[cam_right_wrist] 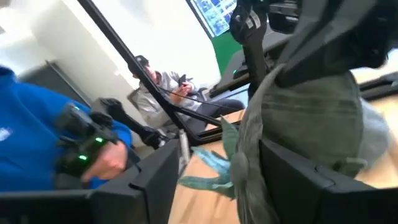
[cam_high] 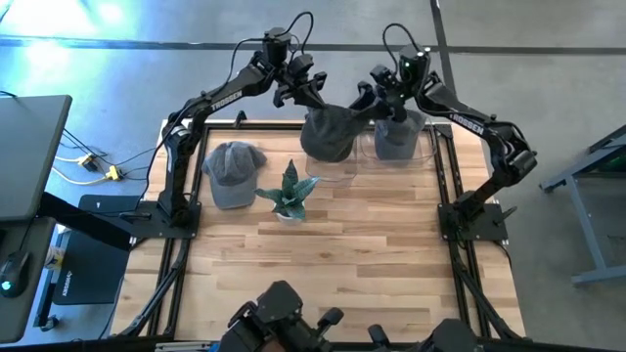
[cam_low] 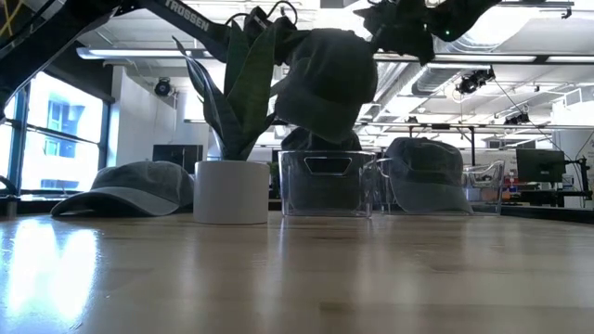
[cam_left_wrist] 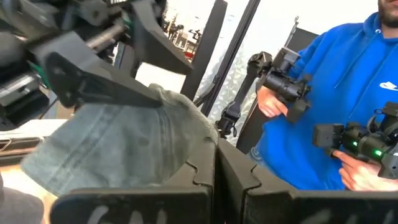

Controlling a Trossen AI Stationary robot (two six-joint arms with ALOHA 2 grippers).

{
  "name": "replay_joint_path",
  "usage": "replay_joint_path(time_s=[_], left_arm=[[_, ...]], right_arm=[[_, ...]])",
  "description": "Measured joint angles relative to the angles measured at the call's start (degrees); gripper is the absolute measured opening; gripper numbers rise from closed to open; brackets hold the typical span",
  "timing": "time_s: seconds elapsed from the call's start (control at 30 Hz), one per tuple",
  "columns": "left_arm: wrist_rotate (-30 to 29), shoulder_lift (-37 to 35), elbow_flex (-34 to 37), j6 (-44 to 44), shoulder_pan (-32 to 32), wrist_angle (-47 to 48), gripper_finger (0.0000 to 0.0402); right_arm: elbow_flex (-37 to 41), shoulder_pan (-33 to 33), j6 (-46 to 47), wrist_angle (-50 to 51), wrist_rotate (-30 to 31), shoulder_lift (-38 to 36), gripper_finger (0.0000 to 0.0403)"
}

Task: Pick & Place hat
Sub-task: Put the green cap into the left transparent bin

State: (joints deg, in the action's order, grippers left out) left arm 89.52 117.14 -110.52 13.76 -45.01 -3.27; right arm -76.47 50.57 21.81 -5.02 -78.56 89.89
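A grey cap [cam_high: 328, 137] hangs in the air over a clear bin [cam_low: 320, 186] at the table's far side. My left gripper [cam_high: 311, 98] is above it, shut on it. My right gripper [cam_high: 377, 101] stands close on the cap's right, open, with the cap's side [cam_right_wrist: 305, 118] between its spread fingers. A second grey cap [cam_high: 396, 139] sits in the right-hand clear bin [cam_low: 483, 190]. A third cap [cam_high: 233, 172] lies flat on the table to the left. My left gripper pinches the cap's edge [cam_left_wrist: 202, 140] between its shut fingers [cam_left_wrist: 186, 186], coming from above and the far left. The cap [cam_low: 329, 83] is lifted clear and hangs below the fingers. My right gripper has one finger [cam_right_wrist: 298, 180] against the cap's cloth, with the cap's rim strip [cam_right_wrist: 249, 168] in the open gap. Whether the other finger touches it, I cannot tell.
A potted plant [cam_high: 289, 193] stands on the table between the flat cap and the bins. The near half of the wooden table [cam_high: 342, 264] is bare. A person in a blue top [cam_left_wrist: 336, 93] holds control handles beyond the near edge, and another person sits farther back [cam_right_wrist: 165, 87].
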Motion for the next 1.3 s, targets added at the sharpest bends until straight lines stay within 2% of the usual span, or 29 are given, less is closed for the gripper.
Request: replay_joint_path(time_s=[0.17, 0.33, 0.57, 0.77, 0.87, 1.07, 1.2, 1.3], left_arm=[[-0.1, 0.0, 0.0, 0.0, 0.0, 0.0, 0.0001], [-0.1, 0.0, 0.0, 0.0, 0.0, 0.0, 0.0001], [-0.2, 0.0, 0.0, 0.0, 0.0, 0.0, 0.0001], [-0.5, 0.0, 0.0, 0.0, -0.4, 0.0, 0.0001], [-3.2, 0.0, 0.0, 0.9, -1.0, 0.8, 0.0004], [-4.8, 0.0, 0.0, 1.4, -3.5, 3.9, 0.0066], [-4.3, 0.0, 0.0, -0.4, -6.5, 3.8, 0.0111], [-4.9, 0.0, 0.0, -0.4, -9.0, 3.9, 0.0127]], right_arm=[[0.0, -2.0, -7.0, 0.0, 5.0, 0.0, 0.0201], [0.0, -1.6, -9.8, 2.0, 6.0, 0.0, 0.0154], [0.0, -1.8, -19.6, 10.2, 5.8, 0.0, 0.0083], [0.0, -2.4, -24.8, 14.4, 10.1, 0.0, 0.0023], [0.0, -2.3, -25.8, 15.0, 12.6, 0.0, 0.0021], [0.0, -1.3, -26.0, 15.2, 18.1, 0.0, 0.0023], [0.0, -1.0, -26.4, 15.2, 18.9, 0.0, 0.0022], [0.0, -1.2, -26.8, 15.7, 19.3, 0.0, 0.0023]])
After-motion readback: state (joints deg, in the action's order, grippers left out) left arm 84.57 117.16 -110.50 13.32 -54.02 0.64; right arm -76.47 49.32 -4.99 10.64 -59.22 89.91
